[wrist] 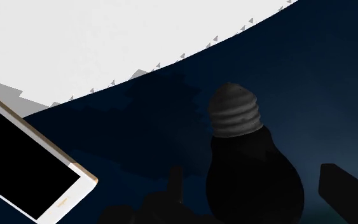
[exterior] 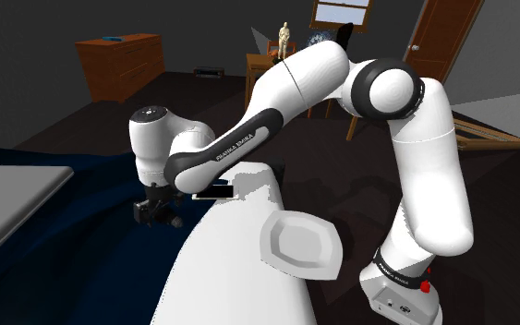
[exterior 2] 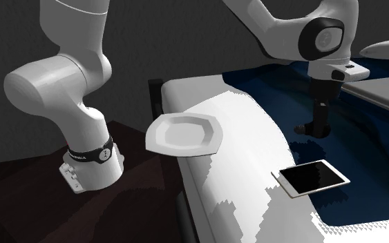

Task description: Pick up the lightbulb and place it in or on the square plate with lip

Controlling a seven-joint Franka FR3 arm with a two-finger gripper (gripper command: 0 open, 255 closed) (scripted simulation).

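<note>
Wrist view: pincer closed on the dark lightbulb, fingers either side of the glass, so bulb gripped. Bulb held above the bed's blue cover, screw cap pointing away from the pincer, a tablet near. Held low. Square plate well apart, toward the shoulder view's right, on the bed's white edge

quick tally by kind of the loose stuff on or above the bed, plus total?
lightbulb, dark glass, grey screw base: 1
square plate, white: 1
tablet, black screen: 1
grey flat slab, cannot tell what it is: 1
total: 4
</note>
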